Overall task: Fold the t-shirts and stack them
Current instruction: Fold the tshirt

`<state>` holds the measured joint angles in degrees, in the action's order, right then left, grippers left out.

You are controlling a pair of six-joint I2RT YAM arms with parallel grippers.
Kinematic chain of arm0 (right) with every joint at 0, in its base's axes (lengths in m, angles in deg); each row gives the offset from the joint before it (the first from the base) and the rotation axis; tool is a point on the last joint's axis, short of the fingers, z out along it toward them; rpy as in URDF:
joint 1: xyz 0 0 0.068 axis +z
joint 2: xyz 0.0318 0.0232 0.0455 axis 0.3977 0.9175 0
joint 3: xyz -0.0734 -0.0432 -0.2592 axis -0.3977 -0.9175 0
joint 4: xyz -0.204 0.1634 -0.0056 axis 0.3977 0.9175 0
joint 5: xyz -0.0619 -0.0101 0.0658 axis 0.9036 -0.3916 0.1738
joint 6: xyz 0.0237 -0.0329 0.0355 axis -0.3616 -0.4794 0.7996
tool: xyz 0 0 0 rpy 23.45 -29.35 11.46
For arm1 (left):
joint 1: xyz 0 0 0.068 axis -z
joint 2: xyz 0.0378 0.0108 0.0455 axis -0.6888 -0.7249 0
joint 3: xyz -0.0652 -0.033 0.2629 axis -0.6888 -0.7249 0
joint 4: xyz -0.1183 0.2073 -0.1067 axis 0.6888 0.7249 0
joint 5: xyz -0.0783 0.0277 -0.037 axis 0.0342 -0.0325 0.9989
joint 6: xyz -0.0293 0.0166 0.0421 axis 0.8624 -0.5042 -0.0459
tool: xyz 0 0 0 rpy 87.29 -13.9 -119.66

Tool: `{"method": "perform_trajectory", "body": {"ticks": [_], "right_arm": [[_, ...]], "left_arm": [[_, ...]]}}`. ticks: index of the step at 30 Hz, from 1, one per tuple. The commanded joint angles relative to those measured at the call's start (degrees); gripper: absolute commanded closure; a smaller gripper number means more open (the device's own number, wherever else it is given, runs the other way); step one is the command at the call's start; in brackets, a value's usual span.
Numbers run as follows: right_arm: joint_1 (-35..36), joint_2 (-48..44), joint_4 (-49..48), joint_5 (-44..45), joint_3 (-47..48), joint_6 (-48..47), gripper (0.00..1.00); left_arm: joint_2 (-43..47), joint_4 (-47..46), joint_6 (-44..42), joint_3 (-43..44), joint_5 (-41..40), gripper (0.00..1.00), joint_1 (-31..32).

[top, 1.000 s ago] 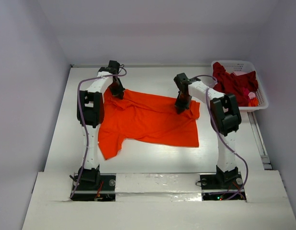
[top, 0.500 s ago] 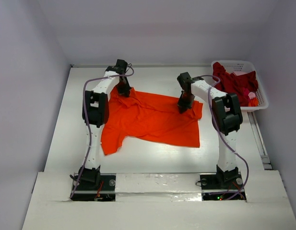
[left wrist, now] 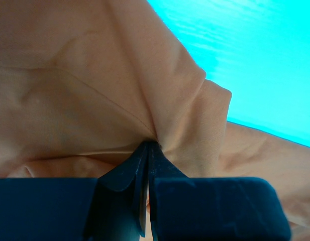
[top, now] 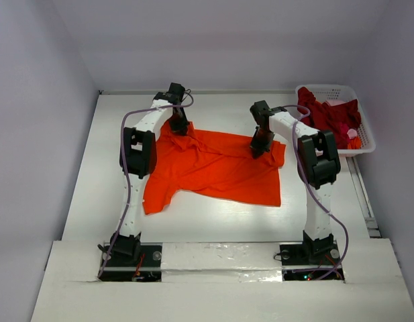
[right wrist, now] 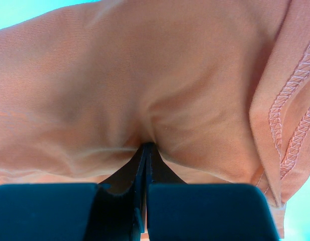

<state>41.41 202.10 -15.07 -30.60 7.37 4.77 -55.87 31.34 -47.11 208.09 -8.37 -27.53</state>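
Observation:
The bright orange t-shirt (top: pixel 217 168) lies spread on the white table (top: pixel 213 111), one sleeve hanging toward the near left. My left gripper (top: pixel 181 129) is shut on a pinch of its far left corner; in the left wrist view the cloth (left wrist: pixel 119 90) puckers into the closed tips (left wrist: pixel 147 144). My right gripper (top: pixel 260 149) is shut on the far right edge, where the fabric (right wrist: pixel 144 85) gathers at the tips (right wrist: pixel 146 145) beside a stitched hem (right wrist: pixel 290 90). The dark red t-shirt (top: pixel 325 117) sits crumpled in the basket.
A white lattice basket (top: pixel 365 139) stands at the far right corner of the table, holding the red cloth and some smaller bright items (top: pixel 352 137). Walls close in the table on the left, back and right.
Both grippers have moved to the right with the orange shirt in their grip, dragging the whole shirt a little to the right across the table.

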Motion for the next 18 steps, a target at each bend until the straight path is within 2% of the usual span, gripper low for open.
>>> {"method": "perform_trajectory", "body": {"ticks": [1,7,18], "right_arm": [[-1.2,3.1,0.8,4.6,-1.7,-1.0,1.00],[-1.7,3.3,0.6,4.3,-1.4,-1.0,1.00],[-2.2,3.7,0.4,3.9,-0.5,-0.9,1.00]], "left_arm": [[-4.7,2.3,0.0,-0.3,-0.8,1.00,-0.7],[-5.7,2.2,0.0,1.8,0.1,1.00,-3.5],[-4.8,1.3,0.3,2.7,1.2,1.00,-4.6]]}}
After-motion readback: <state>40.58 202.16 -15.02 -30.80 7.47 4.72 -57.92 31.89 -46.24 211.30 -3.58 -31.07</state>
